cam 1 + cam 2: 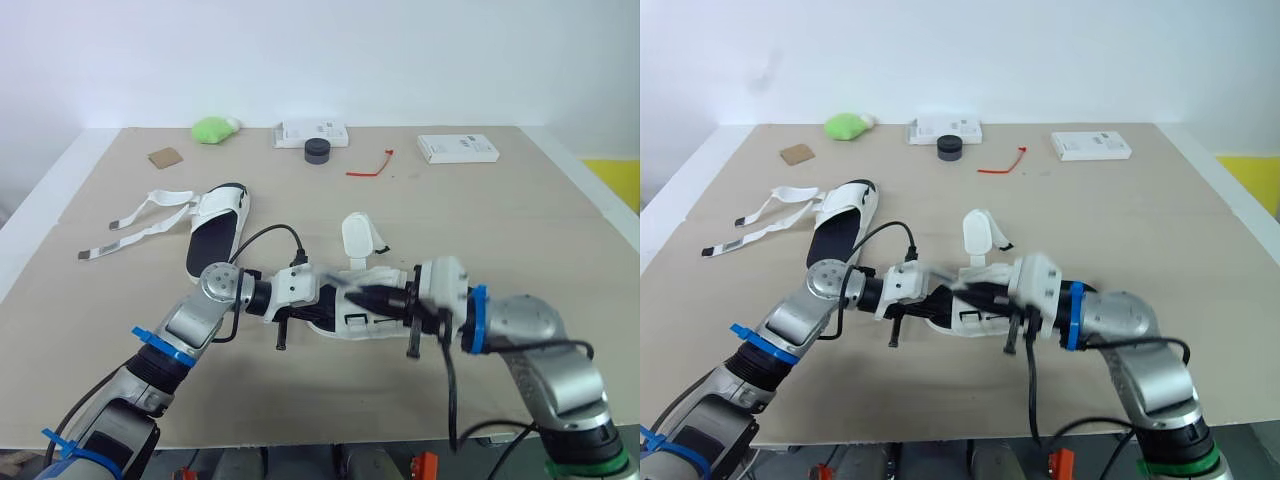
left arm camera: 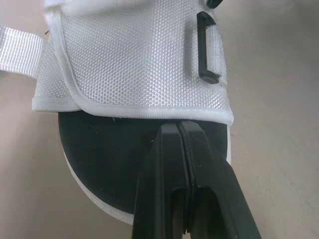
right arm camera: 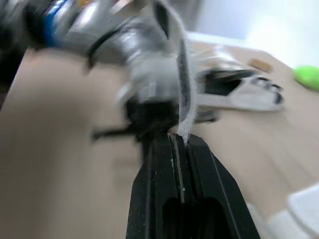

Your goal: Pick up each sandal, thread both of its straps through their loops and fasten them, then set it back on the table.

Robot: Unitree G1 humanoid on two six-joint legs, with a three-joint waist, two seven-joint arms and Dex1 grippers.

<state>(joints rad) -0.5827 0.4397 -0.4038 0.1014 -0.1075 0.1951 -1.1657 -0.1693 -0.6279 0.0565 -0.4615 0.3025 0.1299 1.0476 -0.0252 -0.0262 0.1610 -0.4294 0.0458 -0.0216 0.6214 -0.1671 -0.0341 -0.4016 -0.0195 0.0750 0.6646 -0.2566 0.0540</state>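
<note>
Plain beige table point(image 1: 520, 230), plain white wall point(image 1: 400, 60) behind. The right gripper point(image 3: 175, 137) has its fingers together, clamped on a strap point(image 3: 183, 74) that rises from between the tips as a thin white band with a dark fuzzy face. The left gripper point(image 2: 178, 124) is closed too, its tips against the hem of the sandal point(image 2: 139, 59); I cannot tell whether it nips the hem or only presses on it. The sandal lies on the table between the two grippers.

Threading looks to be the step in hand. The webbing is limp, so a short free end past the fingers should stay stiffer. It should meet the loop point(image 2: 207, 50) flat and in line with the slot, with the left gripper bracing the sandal so the loop cannot swing. The fuzzy face may snag on the weave — better turned away until it is through.

The upper is coarse white mesh with a smooth stitched binding. The loop is a rigid black rectangle held by a pale tab. The insole is matte black with a rounded end and a white rim. A white flap point(image 1: 357, 235) stands up from the sandal.

Well apart to the left lies the second sandal point(image 1: 215, 235), its straps point(image 1: 140, 225) loose on the table.
</note>
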